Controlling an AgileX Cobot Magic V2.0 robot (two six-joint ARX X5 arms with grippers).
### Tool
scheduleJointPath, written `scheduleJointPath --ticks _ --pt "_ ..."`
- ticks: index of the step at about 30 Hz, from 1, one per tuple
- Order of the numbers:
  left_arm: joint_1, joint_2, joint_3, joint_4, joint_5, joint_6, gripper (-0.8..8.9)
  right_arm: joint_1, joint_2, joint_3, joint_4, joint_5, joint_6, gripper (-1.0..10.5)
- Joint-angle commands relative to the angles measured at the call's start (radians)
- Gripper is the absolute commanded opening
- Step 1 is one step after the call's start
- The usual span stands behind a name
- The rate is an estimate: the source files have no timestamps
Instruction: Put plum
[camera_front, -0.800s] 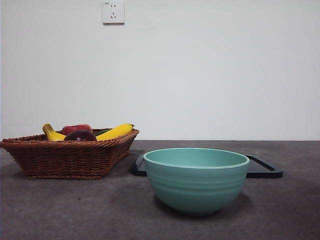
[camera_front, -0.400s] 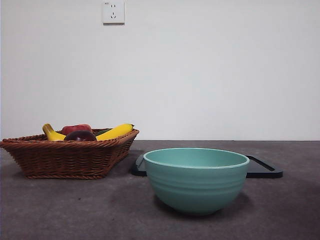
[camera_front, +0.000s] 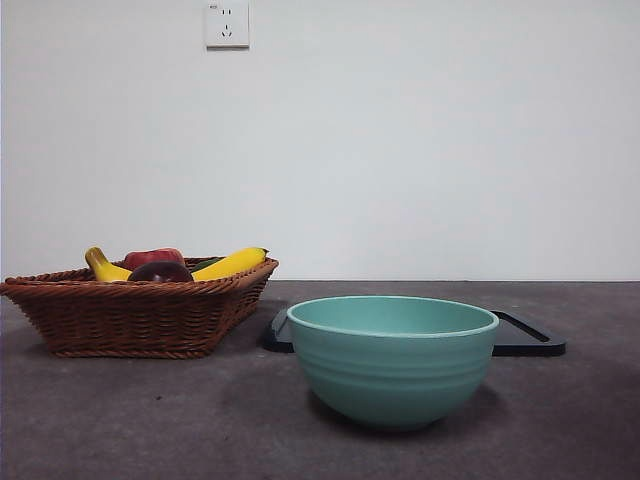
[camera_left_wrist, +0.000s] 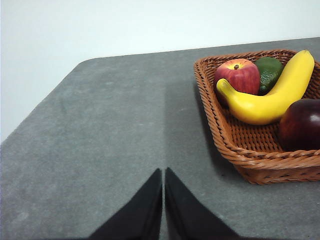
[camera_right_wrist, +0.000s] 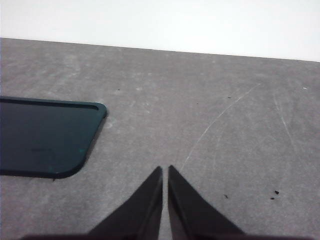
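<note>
The basket (camera_left_wrist: 250, 160) is woven brown wicker, ribbed and rough. The plum (camera_left_wrist: 301, 125) in it has a glossy dark maroon skin; the banana (camera_left_wrist: 270, 97) looks smooth and plastic-like with a soft sheen. The bowl (camera_front: 392, 360) is matt teal with smooth ridged walls. The desk (camera_right_wrist: 210, 100) is grey, matt and finely grained, scratched. The black tray (camera_right_wrist: 42, 137) looks smooth, faintly shiny.

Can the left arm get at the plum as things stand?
Probably yes: the plum lies uncovered in the basket beside the banana, and only bare table separates it from the shut left gripper.
</note>
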Motion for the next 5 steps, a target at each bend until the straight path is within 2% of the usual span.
scheduleJointPath --ticks 1,5 --pt "0.003 -0.002 -0.020 -0.007 -0.004 -0.006 0.07 -0.003 -0.003 -0.005 0.007 0.003 -0.003 0.1" --pt "0.003 -0.002 -0.020 -0.007 -0.004 -0.006 0.07 -0.003 -0.003 -0.005 0.007 0.003 -0.003 0.1"
